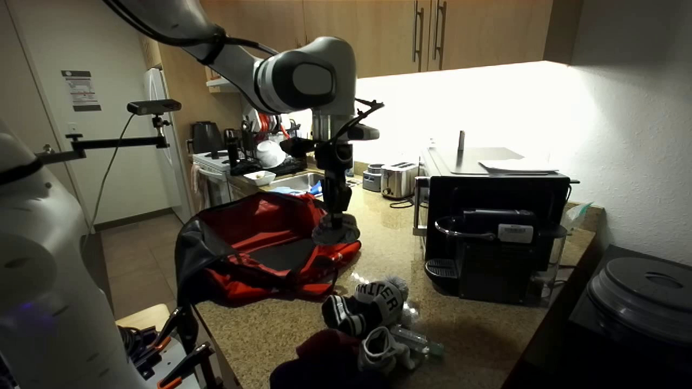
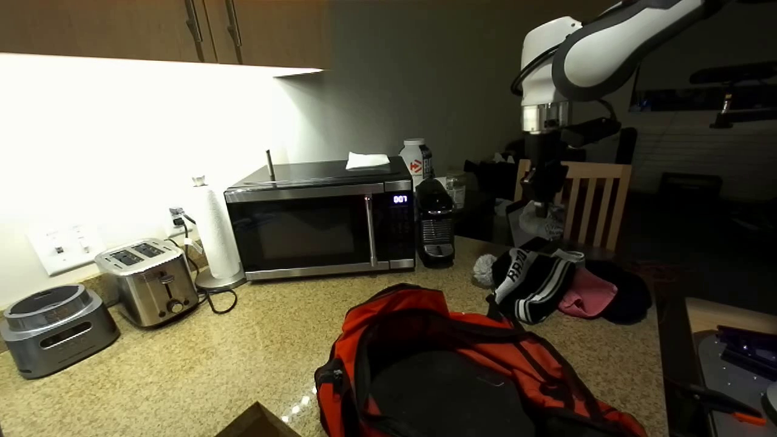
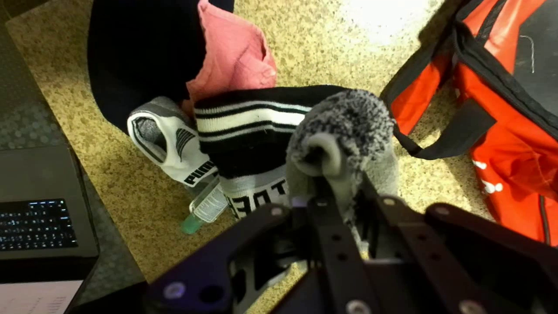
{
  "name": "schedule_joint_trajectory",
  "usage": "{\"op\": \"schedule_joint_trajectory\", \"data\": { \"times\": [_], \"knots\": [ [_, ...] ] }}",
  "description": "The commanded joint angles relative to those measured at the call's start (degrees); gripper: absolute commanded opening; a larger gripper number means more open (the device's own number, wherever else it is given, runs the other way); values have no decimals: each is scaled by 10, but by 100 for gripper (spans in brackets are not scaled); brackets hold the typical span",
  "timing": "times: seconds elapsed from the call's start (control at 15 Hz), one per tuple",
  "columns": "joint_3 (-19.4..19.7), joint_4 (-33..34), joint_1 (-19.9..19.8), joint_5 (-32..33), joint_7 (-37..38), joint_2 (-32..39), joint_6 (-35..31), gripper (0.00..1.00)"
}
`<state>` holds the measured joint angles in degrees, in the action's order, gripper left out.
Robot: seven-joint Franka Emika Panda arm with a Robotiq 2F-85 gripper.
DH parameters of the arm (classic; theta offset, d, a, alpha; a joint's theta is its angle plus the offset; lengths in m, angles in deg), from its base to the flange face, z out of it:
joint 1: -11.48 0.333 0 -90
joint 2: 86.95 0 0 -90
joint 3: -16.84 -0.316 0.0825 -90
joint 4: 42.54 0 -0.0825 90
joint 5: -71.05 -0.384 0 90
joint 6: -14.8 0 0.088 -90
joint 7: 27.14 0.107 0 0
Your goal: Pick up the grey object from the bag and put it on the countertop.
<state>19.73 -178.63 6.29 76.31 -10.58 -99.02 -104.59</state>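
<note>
The grey object [image 3: 355, 122] is a fluffy, rolled, sock-like lump. My gripper [image 3: 344, 187] is shut on it, with a finger pressed into each side. In both exterior views the gripper [image 1: 336, 216] [image 2: 541, 203] points down and holds the grey object [image 1: 327, 233] [image 2: 537, 226] in the air. The bag [image 1: 265, 221] is red with black trim and lies wide open; it also shows in an exterior view [image 2: 352, 352] and at the right of the wrist view [image 3: 518, 174]. The countertop [image 1: 389, 237] is speckled tan and shows below the grey object in the wrist view [image 3: 436, 187].
A black-and-white knitted hat [image 3: 248, 126] lies below the grey object. Beside it lie a pink cloth [image 3: 237, 56], a black cloth [image 3: 144, 52], a white sock [image 3: 174, 144] and a clear bottle [image 3: 211, 205]. A microwave [image 2: 309, 227], a coffee machine [image 2: 436, 224] and a toaster [image 2: 149, 279] stand along the wall.
</note>
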Motion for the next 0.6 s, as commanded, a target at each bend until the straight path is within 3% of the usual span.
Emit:
{"op": "schedule_joint_trajectory", "data": {
  "times": [0.0, 0.53],
  "knots": [
    [-2, -31, -8, 13, 14, -9, -35, 7],
    [-3, -49, -12, 56, 11, 3, -70, 7]
  ]
}}
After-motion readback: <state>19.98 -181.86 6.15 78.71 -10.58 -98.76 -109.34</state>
